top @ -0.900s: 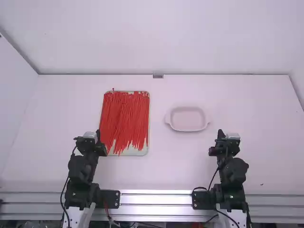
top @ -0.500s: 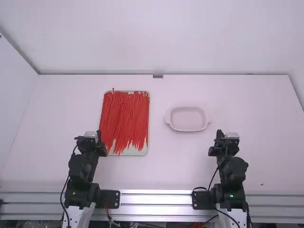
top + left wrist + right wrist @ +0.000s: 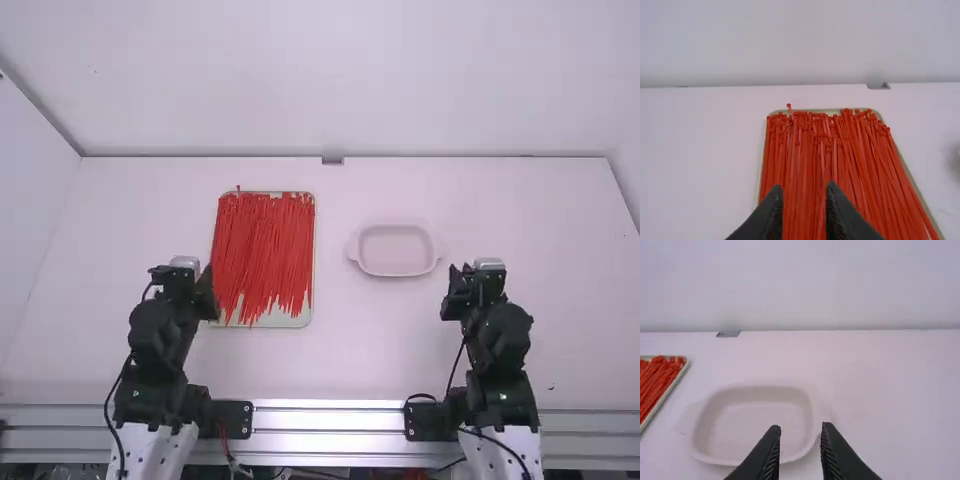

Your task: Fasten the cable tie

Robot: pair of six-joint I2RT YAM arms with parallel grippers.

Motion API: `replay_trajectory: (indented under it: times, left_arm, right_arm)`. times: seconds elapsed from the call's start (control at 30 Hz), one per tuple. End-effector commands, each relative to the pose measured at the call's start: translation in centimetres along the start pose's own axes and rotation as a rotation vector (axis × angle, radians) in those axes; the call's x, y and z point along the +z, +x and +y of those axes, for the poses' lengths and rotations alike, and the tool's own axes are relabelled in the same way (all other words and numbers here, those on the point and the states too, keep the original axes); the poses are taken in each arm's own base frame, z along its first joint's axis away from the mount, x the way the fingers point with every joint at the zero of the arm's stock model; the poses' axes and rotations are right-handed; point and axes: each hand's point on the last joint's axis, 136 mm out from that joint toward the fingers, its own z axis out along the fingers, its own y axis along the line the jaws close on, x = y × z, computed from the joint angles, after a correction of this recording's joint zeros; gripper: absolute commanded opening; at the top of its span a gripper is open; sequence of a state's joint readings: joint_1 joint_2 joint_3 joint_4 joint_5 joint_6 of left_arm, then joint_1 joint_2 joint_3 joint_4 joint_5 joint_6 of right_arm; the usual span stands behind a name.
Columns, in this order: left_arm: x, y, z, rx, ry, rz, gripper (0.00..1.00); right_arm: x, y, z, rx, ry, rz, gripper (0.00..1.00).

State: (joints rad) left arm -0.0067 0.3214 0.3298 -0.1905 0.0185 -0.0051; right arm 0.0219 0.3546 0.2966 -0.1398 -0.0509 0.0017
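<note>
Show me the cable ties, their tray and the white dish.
cable ties (image 3: 262,255), high view, bundle's middle
tray (image 3: 303,321), high view, bare near corner
white dish (image 3: 752,416), right wrist view, bare floor

In the left wrist view, the tray (image 3: 761,170) of red cable ties (image 3: 850,160) ran off the picture at 6 o'clock. The left tool (image 3: 803,187) covered the near ends of the middle ties. In the right wrist view, the tray was cut off at 9 o'clock, past one corner and a few tie ends. The right tool (image 3: 799,429) hid part of the near rim of the white dish (image 3: 747,389). From the high view, the left tool covered a bit of the tray's edge at its 8 o'clock side. The single ties were too fine to tell apart. The left arm (image 3: 155,390) and right arm (image 3: 497,380) were cut off at 6 o'clock.
</note>
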Motion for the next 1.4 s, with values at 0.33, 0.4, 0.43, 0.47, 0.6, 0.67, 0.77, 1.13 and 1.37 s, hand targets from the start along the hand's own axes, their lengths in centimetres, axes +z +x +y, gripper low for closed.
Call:
replay_trajectory:
  times: [0.33, 0.4, 0.43, 0.47, 0.6, 0.67, 0.77, 1.13, 1.37]
  left_arm:
    - [1.8, -4.6, -1.7, -0.043, 0.095, 0.144, 0.46]
    - [2.3, -5.4, -2.1, -0.048, 0.119, 0.184, 0.51]
    - [2.4, -5.5, -2.1, -0.049, 0.12, 0.19, 0.52]
    - [2.8, -5.8, -2.1, -0.054, 0.116, 0.218, 0.55]
    - [3.8, -6.3, -1.7, -0.071, 0.092, 0.288, 0.62]
    - [4.6, -6.7, -1.9, -0.08, 0.101, 0.334, 0.67]
    - [5.5, -7.2, -2.0, -0.088, 0.107, 0.371, 0.72]
    - [9.0, -8.3, -2.5, -0.121, 0.129, 0.504, 0.88]
    - [10.8, -8.5, -2.6, -0.125, 0.138, 0.557, 0.96]
  right_arm:
    - [2.1, -2.9, 2.1, 0.041, -0.115, 0.229, 0.46]
    - [2.7, -3.1, 2.4, 0.061, -0.127, 0.29, 0.51]
    - [2.8, -3.1, 2.4, 0.061, -0.127, 0.298, 0.52]
    - [3.2, -3.2, 2.5, 0.061, -0.131, 0.335, 0.55]
    - [4.0, -3.5, 2.9, 0.062, -0.153, 0.412, 0.62]
    - [4.7, -3.7, 3.4, 0.06, -0.175, 0.46, 0.67]
    - [5.3, -4.1, 4.1, 0.052, -0.197, 0.501, 0.72]
    - [7.4, -3.5, 7.9, 0.007, -0.324, 0.694, 0.88]
    - [8.6, -3.2, 7.5, 0.037, -0.202, 0.772, 0.95]
